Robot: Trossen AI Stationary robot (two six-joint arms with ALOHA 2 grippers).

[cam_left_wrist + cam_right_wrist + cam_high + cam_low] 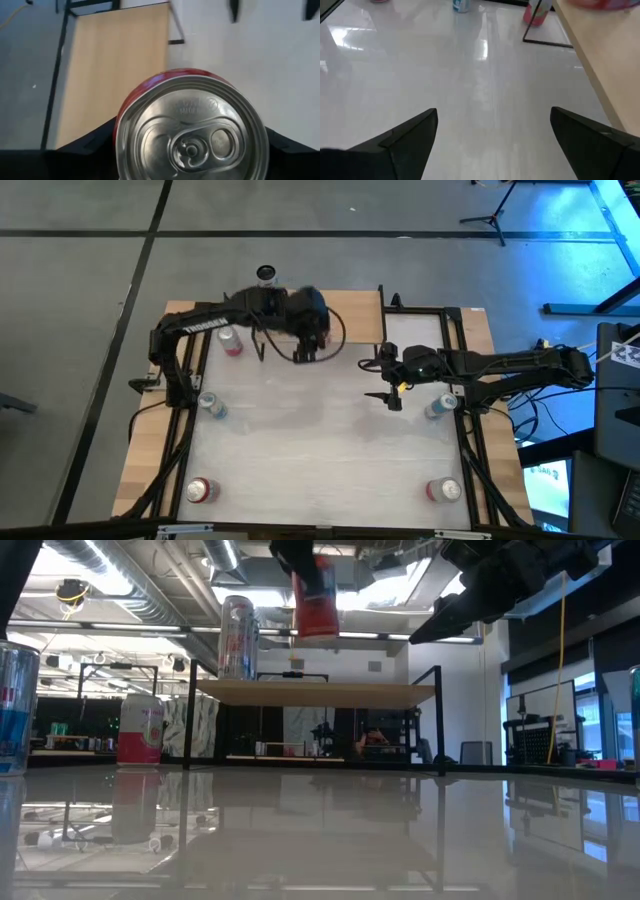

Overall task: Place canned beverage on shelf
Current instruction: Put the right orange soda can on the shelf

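Observation:
My left gripper (310,340) is shut on a red can (318,595), which is over the shelf (320,692), a light wooden board on thin black legs at the table's far edge. In the left wrist view I look down on the can's silver top (192,135), with the shelf board (115,65) below it. A silver can (238,637) stands on the shelf's left part. My right gripper (383,380) is open and empty over the table, right of the shelf; it also shows in its own wrist view (492,135). My left gripper pinches the red can's side wall (118,127) near its top, one finger on each side. The fingers come from above, pointing down. The can hangs about upright below them, lifted clear above the shelf board.
Other cans stand on the table: a pink one (230,342) left of the shelf, a blue one (212,406) at the left, a blue one (440,406) at the right, and red ones at the near left (200,490) and near right (445,490). Black frame rails run along both sides.

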